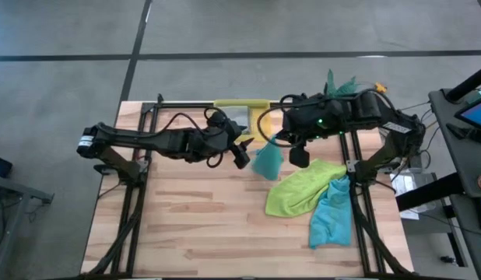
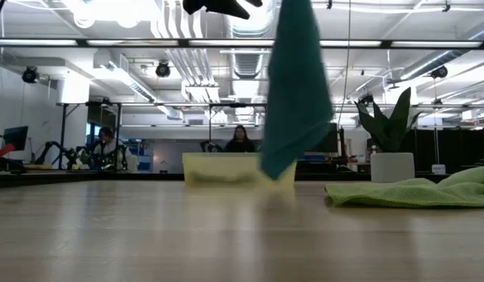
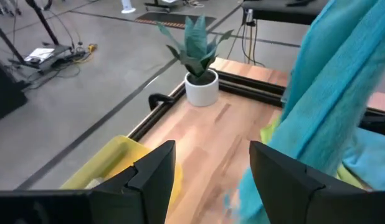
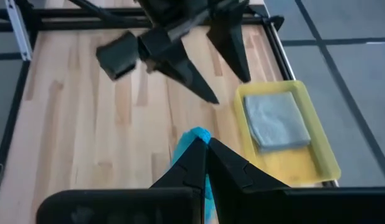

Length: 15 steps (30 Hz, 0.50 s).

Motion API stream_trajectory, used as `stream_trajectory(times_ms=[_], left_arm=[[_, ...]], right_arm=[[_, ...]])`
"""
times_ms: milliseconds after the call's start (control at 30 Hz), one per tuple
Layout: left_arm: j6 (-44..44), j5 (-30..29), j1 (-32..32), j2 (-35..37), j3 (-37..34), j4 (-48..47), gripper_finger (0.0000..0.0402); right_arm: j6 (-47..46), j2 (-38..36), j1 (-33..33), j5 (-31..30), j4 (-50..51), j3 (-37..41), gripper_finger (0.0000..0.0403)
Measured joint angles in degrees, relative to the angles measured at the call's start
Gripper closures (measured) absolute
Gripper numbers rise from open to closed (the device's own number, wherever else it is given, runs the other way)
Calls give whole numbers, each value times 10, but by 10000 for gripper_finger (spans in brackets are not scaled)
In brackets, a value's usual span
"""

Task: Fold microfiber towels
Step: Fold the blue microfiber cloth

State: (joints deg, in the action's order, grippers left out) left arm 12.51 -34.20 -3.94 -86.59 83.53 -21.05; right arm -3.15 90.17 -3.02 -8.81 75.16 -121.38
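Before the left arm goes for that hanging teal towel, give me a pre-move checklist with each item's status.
1. Right claw shut on the teal towel: ok.
2. Towel hanging clear of the table: ok, low view shows its tip above the wood.
3. Left claw open, empty, beside the towel: ok.
4. Free corner lined up between the left fingers: cannot tell.
5. Grey towel folded in the yellow bin: ok.
6. Green towel and second teal towel folded: not ok, both crumpled.
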Motion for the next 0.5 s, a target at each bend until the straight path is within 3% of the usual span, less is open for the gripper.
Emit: stream_trajectory(times_ms=[167,267,500], left_arm=[[49,8,-2,-4,-1,25,210],[36,33,-7,-4,-1,67,210],[-22,165,-10,-5,-2,53,210]], right_arm=[[7,-11,12,12,-2,0,394],[9,-11,23,41,1,0,394],[8,-22,24,61,0,0,394]])
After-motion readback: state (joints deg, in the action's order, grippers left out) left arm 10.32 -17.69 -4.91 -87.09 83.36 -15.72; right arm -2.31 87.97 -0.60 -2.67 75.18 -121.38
